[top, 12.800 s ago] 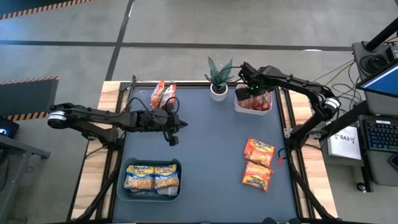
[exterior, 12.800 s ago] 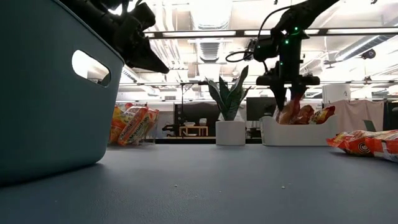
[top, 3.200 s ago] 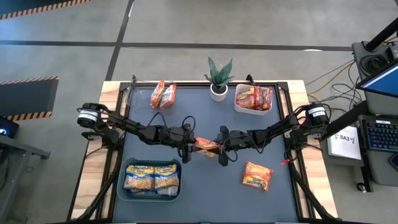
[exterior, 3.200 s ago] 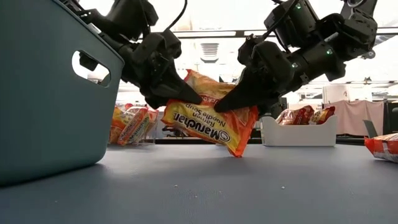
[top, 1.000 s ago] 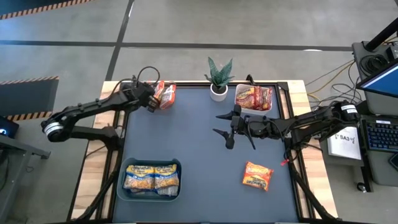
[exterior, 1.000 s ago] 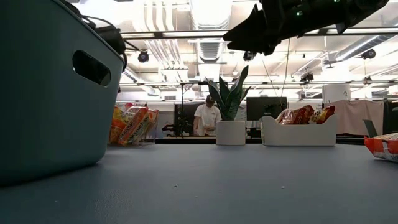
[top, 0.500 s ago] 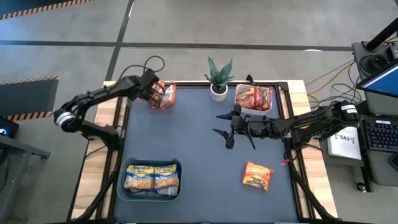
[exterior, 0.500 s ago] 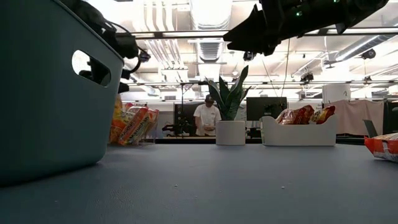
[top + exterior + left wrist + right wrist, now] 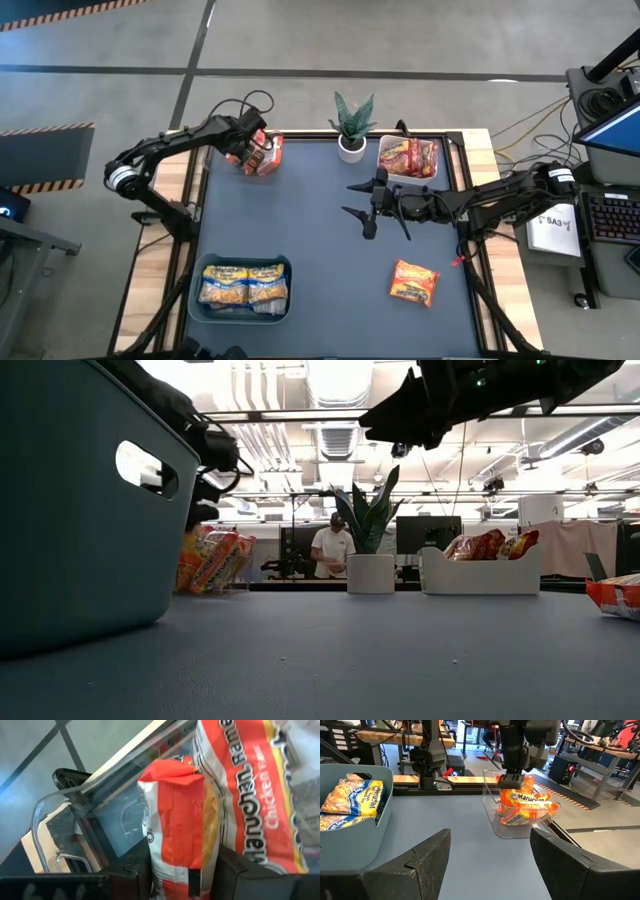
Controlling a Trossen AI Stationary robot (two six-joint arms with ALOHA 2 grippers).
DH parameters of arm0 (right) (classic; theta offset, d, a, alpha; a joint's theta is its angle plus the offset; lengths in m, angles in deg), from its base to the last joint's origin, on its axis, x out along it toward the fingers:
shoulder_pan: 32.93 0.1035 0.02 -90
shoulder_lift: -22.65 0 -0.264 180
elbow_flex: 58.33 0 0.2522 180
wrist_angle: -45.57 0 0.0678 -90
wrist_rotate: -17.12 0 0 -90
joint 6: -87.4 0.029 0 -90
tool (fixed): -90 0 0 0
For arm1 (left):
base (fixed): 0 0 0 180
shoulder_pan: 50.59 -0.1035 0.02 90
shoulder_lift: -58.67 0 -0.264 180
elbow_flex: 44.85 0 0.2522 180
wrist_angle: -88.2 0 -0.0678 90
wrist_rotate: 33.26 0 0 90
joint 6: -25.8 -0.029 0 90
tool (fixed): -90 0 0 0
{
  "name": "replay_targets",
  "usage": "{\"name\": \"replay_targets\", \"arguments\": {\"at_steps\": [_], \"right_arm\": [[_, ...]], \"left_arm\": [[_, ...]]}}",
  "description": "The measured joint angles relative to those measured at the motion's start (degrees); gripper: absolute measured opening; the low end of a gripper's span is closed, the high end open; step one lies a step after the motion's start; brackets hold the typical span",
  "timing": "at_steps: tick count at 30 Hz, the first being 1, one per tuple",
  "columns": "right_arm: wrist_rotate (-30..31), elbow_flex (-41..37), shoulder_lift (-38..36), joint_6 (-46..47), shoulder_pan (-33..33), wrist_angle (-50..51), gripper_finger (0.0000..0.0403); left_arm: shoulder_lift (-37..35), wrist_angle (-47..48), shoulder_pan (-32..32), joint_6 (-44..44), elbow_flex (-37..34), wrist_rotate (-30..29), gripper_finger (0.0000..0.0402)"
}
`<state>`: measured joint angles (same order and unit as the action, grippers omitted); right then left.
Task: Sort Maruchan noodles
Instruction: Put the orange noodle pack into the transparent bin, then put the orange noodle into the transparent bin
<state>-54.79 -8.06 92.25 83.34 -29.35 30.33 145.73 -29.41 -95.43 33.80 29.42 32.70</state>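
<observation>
Your left gripper (image 9: 250,143) has carried the orange Maruchan packet (image 9: 181,820) to the clear bin (image 9: 509,827) far-left, jaws loosening around it; your right gripper (image 9: 366,207) hangs open mid-table.

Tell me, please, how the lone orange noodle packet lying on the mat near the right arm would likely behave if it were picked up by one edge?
The lone orange packet is a crinkly plastic wrapper, so its edges would probably flex and feel slippery. It lies flat and thin, so it is likely light and should not roll. The noodle block inside may crack under a hard squeeze.
</observation>
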Motion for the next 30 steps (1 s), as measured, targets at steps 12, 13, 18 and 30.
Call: {"name": "replay_targets", "arguments": {"at_steps": [12,13,18,30], "right_arm": [[0.00,-0.04,0.00,0.00,0.00,0.42,0.0260],[0.00,-0.04,0.00,-0.02,0.00,0.42,0.0260],[0.00,-0.04,0.00,0.24,0.00,0.49,0.0260],[-0.71,0.88,-0.02,10.59,0.00,7.09,0.0260]], "left_arm": [[0.14,0.47,0.09,0.01,5.94,-0.23,0.0182],[0.12,0.55,0.20,-0.11,6.66,-0.31,0.0187],[0.07,1.66,1.77,-0.47,10.83,-0.35,0.0198],[-5.41,2.99,17.50,-1.24,12.33,-0.43,0.0198]]}}
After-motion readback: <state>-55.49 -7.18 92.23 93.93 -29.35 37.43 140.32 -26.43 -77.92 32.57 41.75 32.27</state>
